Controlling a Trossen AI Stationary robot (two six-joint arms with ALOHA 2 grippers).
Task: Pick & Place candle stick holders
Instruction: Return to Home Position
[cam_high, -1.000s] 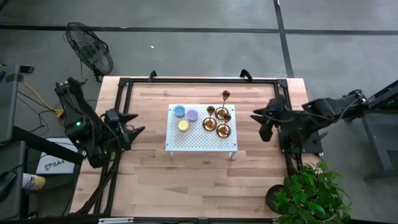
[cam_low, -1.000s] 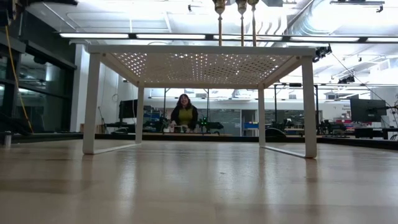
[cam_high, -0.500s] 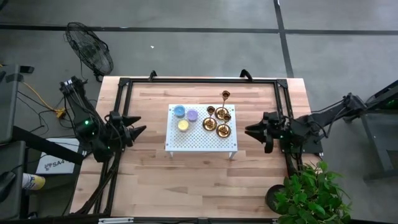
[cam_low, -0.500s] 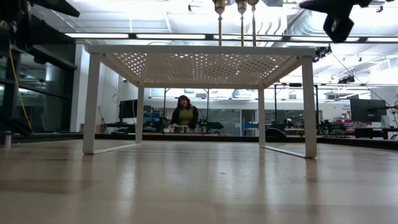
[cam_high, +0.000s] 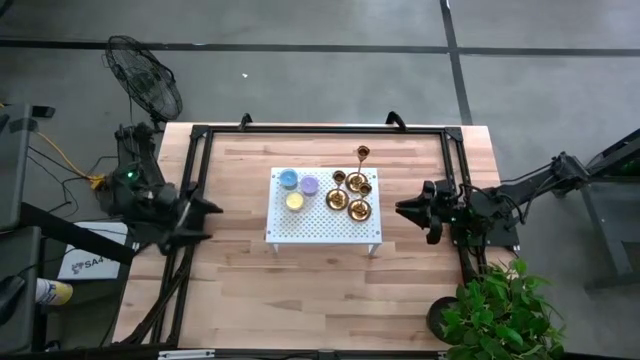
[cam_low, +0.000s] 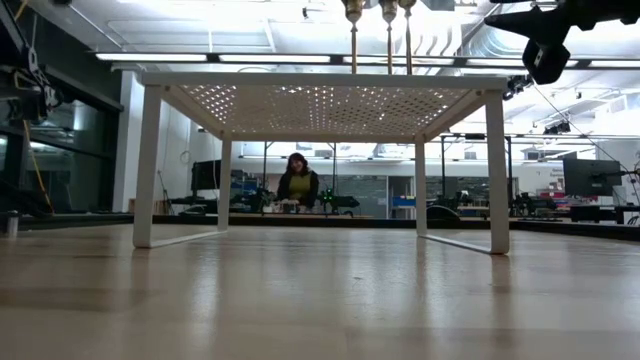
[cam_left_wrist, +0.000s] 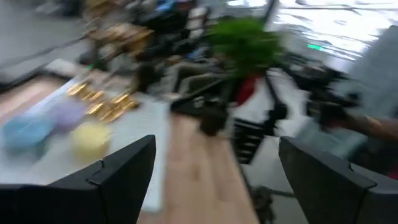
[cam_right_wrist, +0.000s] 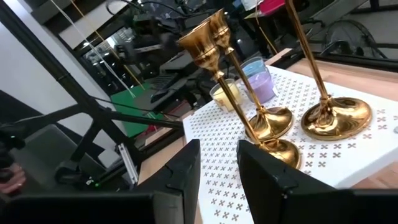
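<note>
Several gold candle stick holders (cam_high: 352, 192) stand on their round bases on the right half of a white perforated stand (cam_high: 318, 222) at mid-table. One of them (cam_high: 363, 153) stands near the stand's far edge. Blue, purple and yellow candle discs (cam_high: 298, 188) lie on the stand's left half. My right gripper (cam_high: 401, 209) hangs level, just right of the stand, and points at the holders (cam_right_wrist: 268, 119). Its fingers (cam_right_wrist: 186, 171) are a narrow gap apart with nothing between them. My left gripper (cam_high: 205, 218) is wide open (cam_left_wrist: 214, 155) at the table's left edge and faces the stand.
Black frame rails (cam_high: 196, 170) run along the table's left, far and right edges. A fan (cam_high: 146, 82) stands beyond the far left corner. A potted plant (cam_high: 495, 312) stands at the near right corner. Beyond the table, in the low view, sits a person (cam_low: 297, 185).
My right gripper has come down, tipped to level and moved toward the stand's right side, coming into the low view from above. My left gripper has moved toward the table's near edge and swung round. The holders have kept still.
</note>
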